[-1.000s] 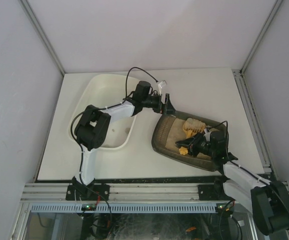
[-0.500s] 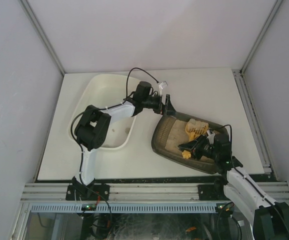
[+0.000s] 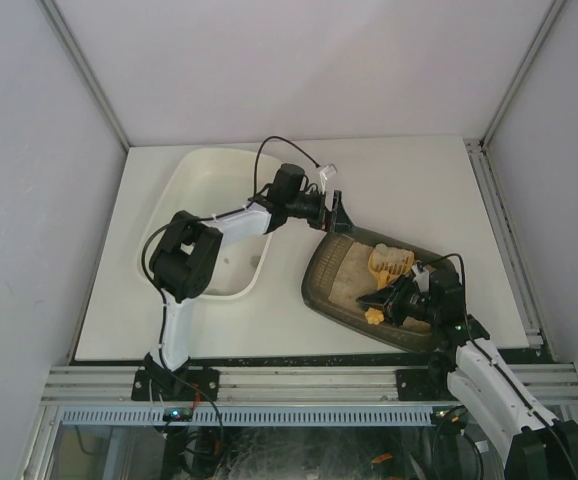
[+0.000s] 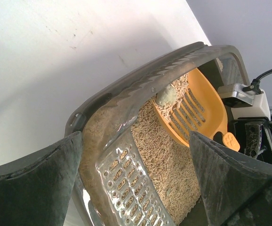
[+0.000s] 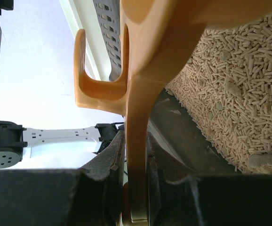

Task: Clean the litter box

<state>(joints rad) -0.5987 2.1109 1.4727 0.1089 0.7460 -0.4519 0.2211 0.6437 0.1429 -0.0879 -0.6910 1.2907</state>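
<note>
Scooping looks midway: right fingers [image 5: 103, 174] clamp the orange scoop [image 4: 197, 113], its blade in the litter box [image 3: 314, 275] on the table [image 3: 419, 180] (one clump [image 4: 165, 96] aboard); left fingers [image 4: 32, 183] spread astride its rim. Emptying into the white tub [image 3: 194, 180] likely remains.

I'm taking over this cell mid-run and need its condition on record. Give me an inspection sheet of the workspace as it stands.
Surface: white table, no spill visible from above.
Job's things: litter box right of centre, pale pellet litter inside; orange slotted scoop over the litter, a clump on it.
Clutter: white tub left of the litter box.
Grippers: left gripper open, fingers straddling the box rim; right gripper shut on the scoop handle.
Cables: black cable looping above the left wrist; second cable at the right wrist.
Surroundings: plain grey walls; metal rail at the near edge.
</note>
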